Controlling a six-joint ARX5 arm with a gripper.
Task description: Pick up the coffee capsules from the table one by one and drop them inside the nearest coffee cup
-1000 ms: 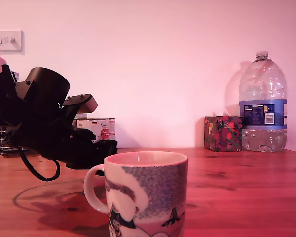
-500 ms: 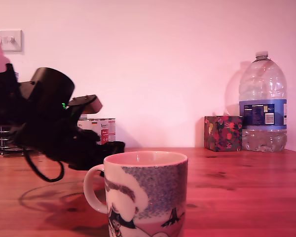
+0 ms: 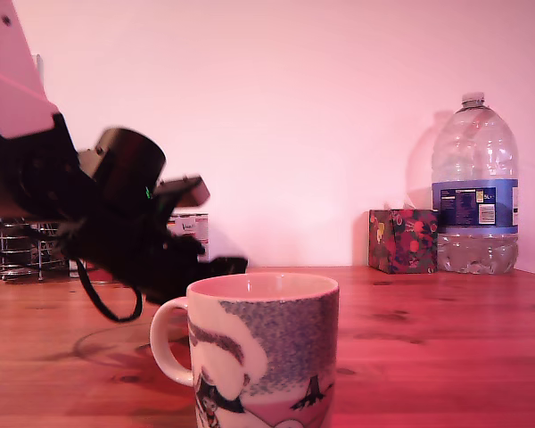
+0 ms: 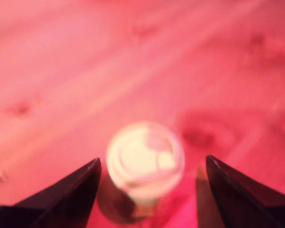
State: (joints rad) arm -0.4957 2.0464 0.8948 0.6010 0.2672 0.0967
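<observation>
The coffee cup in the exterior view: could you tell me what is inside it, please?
Only the coffee cup's pale inner wall near the rim shows. The camera sits too low to see its bottom, so any capsules inside are hidden.

The water bottle [image 3: 475,184], well apart from the end effector [image 3: 223,266], bears a blue label, seemingly reading "5L"; other print is illegible.

Reddish-brown grained bench [image 3: 446,339] with dark knots. Mug [image 3: 259,352]: speckled grey-blue band, white handle, dark-and-white cartoon figures, pale inside. Black fingers [image 4: 61,199]. Pale cream capsule top [image 4: 145,159]. Clear water bottle [image 3: 474,187], blue label. Red floral box [image 3: 403,241].
</observation>
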